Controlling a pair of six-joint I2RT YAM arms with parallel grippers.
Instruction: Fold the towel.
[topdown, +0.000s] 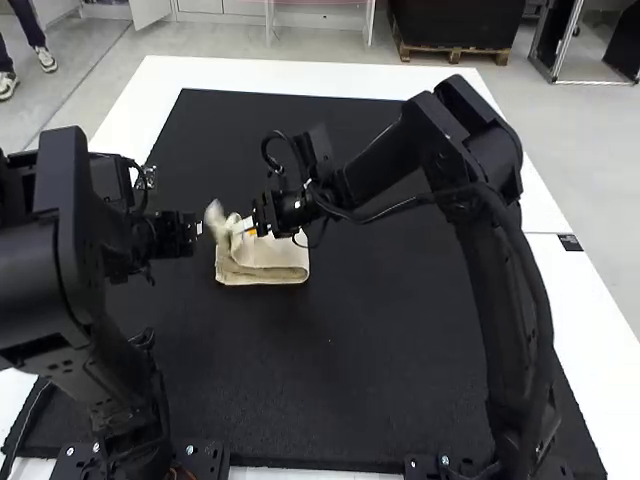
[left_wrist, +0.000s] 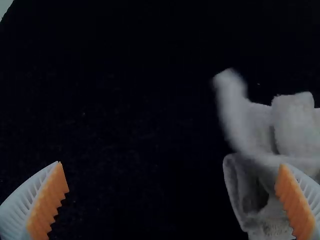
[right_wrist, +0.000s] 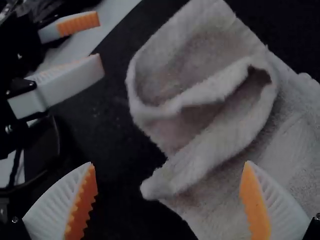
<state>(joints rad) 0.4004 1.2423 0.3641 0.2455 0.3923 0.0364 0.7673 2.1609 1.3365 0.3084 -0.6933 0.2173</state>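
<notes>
The white bench (topdown: 300, 75) carries a black mat (topdown: 350, 370), the folded towel (topdown: 265, 268) on it, rumpled at the high view's left. There the right end effector (topdown: 245, 228) overlaps it; the right wrist view reveals loose folds. The left end effector (topdown: 195, 228) is just beside; both have fingers wide apart.

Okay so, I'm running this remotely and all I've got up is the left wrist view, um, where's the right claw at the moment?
Observer: In the high view, the right claw hangs over the towel, by the raised folds at the towel's left end.
Operator: Is it pinching anything?
Observer: No, the right wrist view shows its fingers spread well apart.
Operator: My view cuts the towel off. How does the far end from me lie?
Observer: In the high view, that right-hand end looks flat on the dark mat.
</notes>
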